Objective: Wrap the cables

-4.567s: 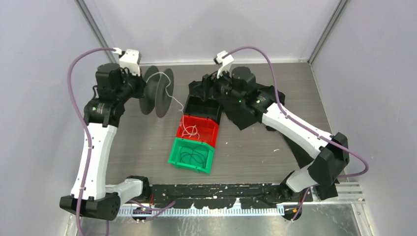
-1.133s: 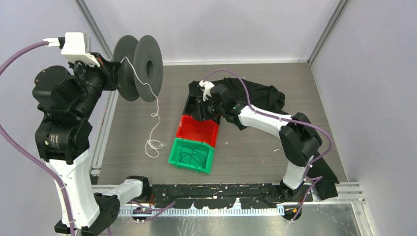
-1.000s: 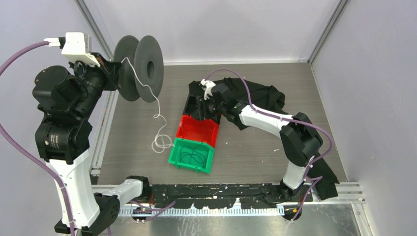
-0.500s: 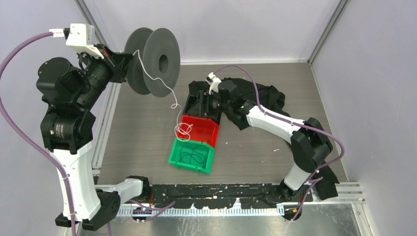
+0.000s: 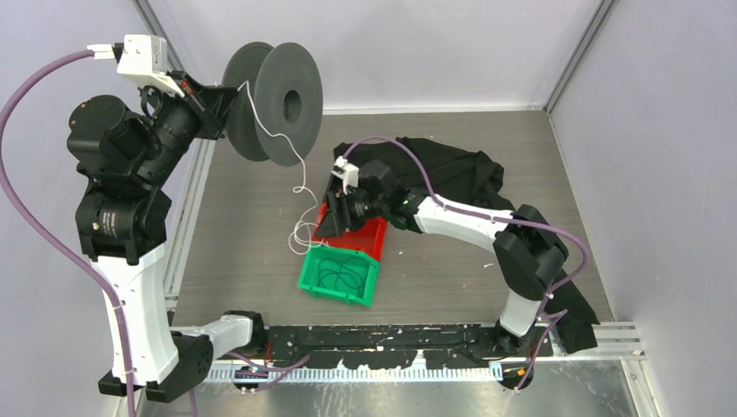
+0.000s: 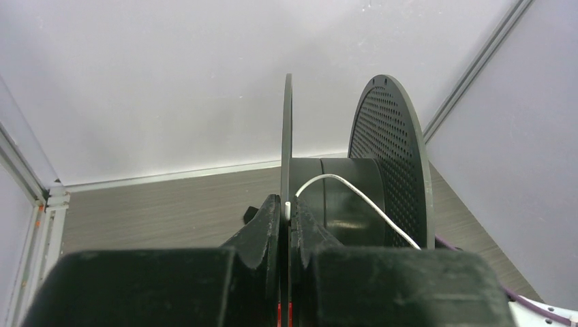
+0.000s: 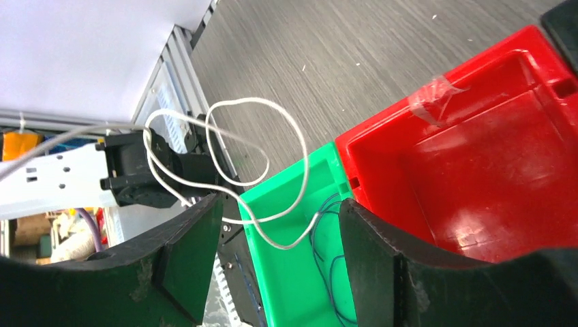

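A black spool (image 5: 276,102) is held up high at the far left, my left gripper (image 5: 228,97) shut on its near flange. In the left wrist view the gripper (image 6: 287,212) clamps that thin flange, and the white cable (image 6: 354,195) runs over the spool's hub (image 6: 341,197). The cable (image 5: 300,187) hangs down from the spool into loose loops (image 5: 304,236) beside the red bin (image 5: 358,236). My right gripper (image 5: 330,208) hovers open over the red bin's left end. In the right wrist view the cable's loops (image 7: 294,136) dangle in front of the open gripper (image 7: 279,242), the lowest loop between the fingers.
A green bin (image 5: 317,282) holding thin dark cable (image 5: 341,274) sits in front of the red bin (image 7: 491,177). Black cloth (image 5: 456,178) lies at the back right under the right arm. Metal rails run along the table's left edge (image 5: 187,234).
The left arm lifted the spool higher. The right gripper moved forward-left over the red bin and closed a little.
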Controlling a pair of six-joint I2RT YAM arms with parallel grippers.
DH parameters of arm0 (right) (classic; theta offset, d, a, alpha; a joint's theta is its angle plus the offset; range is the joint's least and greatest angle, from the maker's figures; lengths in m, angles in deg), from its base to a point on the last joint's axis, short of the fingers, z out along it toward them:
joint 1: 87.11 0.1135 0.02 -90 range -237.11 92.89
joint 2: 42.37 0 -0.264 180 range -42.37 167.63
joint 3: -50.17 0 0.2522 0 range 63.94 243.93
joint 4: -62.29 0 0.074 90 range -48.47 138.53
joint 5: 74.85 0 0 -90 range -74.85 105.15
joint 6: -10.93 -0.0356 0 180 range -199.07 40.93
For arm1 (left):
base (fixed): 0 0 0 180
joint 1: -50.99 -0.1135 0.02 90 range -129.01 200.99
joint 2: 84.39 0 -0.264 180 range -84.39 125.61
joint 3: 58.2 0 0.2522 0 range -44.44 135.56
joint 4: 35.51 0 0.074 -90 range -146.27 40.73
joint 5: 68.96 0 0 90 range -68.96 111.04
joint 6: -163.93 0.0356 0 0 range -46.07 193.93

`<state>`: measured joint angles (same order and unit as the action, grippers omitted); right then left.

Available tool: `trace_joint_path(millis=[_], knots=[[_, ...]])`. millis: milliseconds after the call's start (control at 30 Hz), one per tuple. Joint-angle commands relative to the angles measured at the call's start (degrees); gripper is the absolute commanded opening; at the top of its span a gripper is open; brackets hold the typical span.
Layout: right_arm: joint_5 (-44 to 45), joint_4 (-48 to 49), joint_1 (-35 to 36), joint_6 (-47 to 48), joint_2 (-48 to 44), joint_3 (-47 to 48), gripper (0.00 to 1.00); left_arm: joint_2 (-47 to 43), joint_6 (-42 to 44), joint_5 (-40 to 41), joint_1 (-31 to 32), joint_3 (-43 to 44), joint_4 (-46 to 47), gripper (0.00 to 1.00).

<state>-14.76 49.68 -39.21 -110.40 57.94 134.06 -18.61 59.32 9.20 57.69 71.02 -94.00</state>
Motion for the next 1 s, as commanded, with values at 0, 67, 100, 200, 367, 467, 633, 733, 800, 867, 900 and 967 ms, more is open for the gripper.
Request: trace_joint_path(millis=[0, 67, 100, 200, 367, 467, 633, 733, 800, 867, 900, 967], knots=[[-1.7, -0.7, 1.0, 2.8, 1.2, 3.6, 0.69, -1.6, -1.4, -1.2, 0.0, 1.3, 8.0, 0.01], [-0.4, -2.1, 1.6, 3.6, 1.9, 4.2, 0.69, -1.7, -1.5, -1.4, 0.0, 1.4, 8.1, 0.01], [0.4, -2.3, 1.8, 3.7, 2.3, 4.5, 0.69, -1.7, -1.6, -1.5, 0.0, 1.5, 8.2, 0.01], [3.4, -1.5, 1.8, 2.0, 3.6, 4.9, 0.69, -1.8, -1.8, -1.7, 0.0, 1.6, 8.4, 0.00], [5.0, 3.7, 1.8, -1.7, 3.9, 3.7, 0.69, -2.2, -1.7, -2.0, 0.0, 1.6, 8.2, 0.00], [7.8, 3.0, 1.8, -2.5, 4.6, 4.0, 0.68, -2.6, -1.8, -2.1, 0.0, 1.5, 8.2, 0.01], [14.4, -8.5, 2.8, 3.0, 8.1, 10.3, 0.65, -3.2, -2.4, -2.1, 0.0, 2.4, 8.8, 0.01], [19.2, -15.0, 3.5, 7.2, 9.2, 14.0, 0.65, -3.0, -2.5, -1.8, 0.0, 5.1, 8.4, 0.01], [21.1, -16.2, 3.5, 8.5, 9.1, 14.5, 0.63, -3.1, -2.7, -1.1, 0.0, 7.0, 8.6, 0.01], [23.9, -19.0, 3.5, 10.7, 9.3, 15.5, 0.60, -3.2, -2.8, -0.4, 0.0, 8.6, 9.3, 0.00], [25.9, -20.6, 3.4, 11.8, 9.4, 16.1, 0.59, -3.2, -2.9, -0.2, 0.0, 9.5, 9.5, 0.01], [29.5, -23.0, 2.9, 13.6, 9.1, 16.4, 0.59, -3.2, -3.0, 0.1, 0.0, 11.3, 9.6, 0.00]])
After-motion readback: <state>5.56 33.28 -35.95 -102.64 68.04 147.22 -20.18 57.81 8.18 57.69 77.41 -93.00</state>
